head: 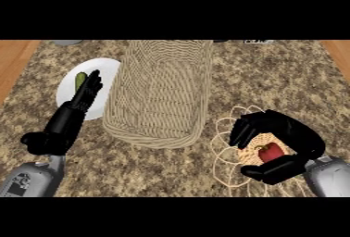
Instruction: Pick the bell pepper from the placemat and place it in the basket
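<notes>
The red bell pepper (271, 152) lies on the lacy placemat (229, 162), right of the basket (160, 92), enclosed by the curled fingers and thumb of the right robot hand (290, 132). Left of the basket, the left robot hand (78, 104) is open, fingers straight.

To my left, a white plate (68, 92) is sitting on the speckled granite counter (273, 83), carrying a green vegetable (81, 79) near its middle.
</notes>
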Controlling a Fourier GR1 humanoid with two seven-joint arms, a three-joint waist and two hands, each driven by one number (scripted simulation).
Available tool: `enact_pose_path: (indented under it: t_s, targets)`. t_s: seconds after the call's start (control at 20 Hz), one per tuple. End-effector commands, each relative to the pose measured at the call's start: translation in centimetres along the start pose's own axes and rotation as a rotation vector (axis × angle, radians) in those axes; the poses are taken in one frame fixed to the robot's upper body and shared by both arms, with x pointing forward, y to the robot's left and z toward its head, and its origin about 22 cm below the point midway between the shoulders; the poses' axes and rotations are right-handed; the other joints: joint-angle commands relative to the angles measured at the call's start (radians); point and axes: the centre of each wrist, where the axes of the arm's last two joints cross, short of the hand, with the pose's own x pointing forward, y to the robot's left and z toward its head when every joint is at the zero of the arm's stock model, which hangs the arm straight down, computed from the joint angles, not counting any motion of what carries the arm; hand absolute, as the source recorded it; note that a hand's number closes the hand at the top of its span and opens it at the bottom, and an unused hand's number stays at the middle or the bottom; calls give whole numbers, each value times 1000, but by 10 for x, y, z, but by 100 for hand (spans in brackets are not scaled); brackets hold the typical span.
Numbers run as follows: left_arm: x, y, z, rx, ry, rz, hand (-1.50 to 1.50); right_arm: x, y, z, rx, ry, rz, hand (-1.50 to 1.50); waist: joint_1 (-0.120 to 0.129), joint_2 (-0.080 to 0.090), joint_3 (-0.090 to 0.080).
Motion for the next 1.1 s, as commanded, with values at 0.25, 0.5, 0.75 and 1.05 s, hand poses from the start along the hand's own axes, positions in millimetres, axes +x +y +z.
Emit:
enact_pose_path:
  t_s: [0.25,0.5,0.75,1.05]
  targets:
    - [-12,21,11,14,60,-5,0,23,43,59,-36,-2,486,-150,-36,-6,-5]
    - [-11,25,19,10,97,-14,0,90,8,67,-141,79,806,-150,-48,-12,-7]
    - [-5,18,14,10,60,-24,0,135,-12,62,54,336,1077,-150,-29,-7,-9]
    - [-7,17,8,5,55,0,0,175,-4,64,306,534,1023,-150,-27,-3,-6]
